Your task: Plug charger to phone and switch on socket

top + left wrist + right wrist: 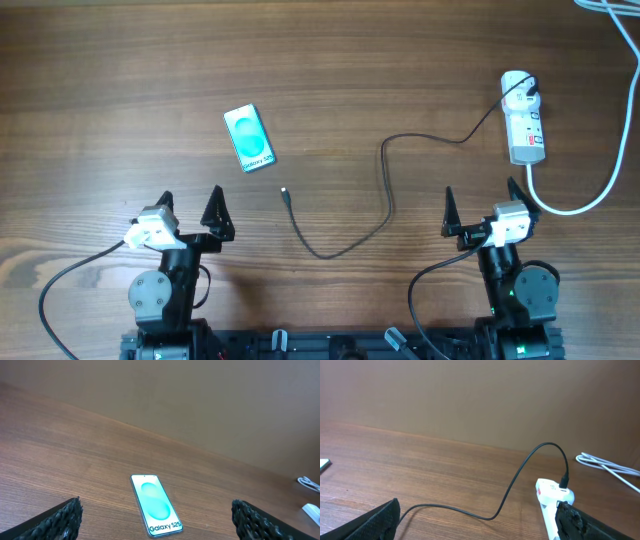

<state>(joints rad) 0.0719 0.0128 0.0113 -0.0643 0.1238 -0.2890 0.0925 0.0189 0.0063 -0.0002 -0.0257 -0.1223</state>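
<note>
Both end effectors, left (190,204) and right (481,198), gape wide and hold nothing. The phone (249,139) lies on the table (100,80) ahead of the left one. Its long axis runs roughly away from the robot, "Galaxy S25" end nearer. The charger (320,256) has its loose tip (284,191) near that end, slightly right, so the left arm is nearer. Its plug sits in the socket (523,120), ahead-right of the right end effector.

Even soft light, sharp, faint shadows

One phone (249,138); one charger (383,160); one socket (522,117); one white cord (575,211); two grippers: left gripper (190,202), right gripper (482,202)
</note>
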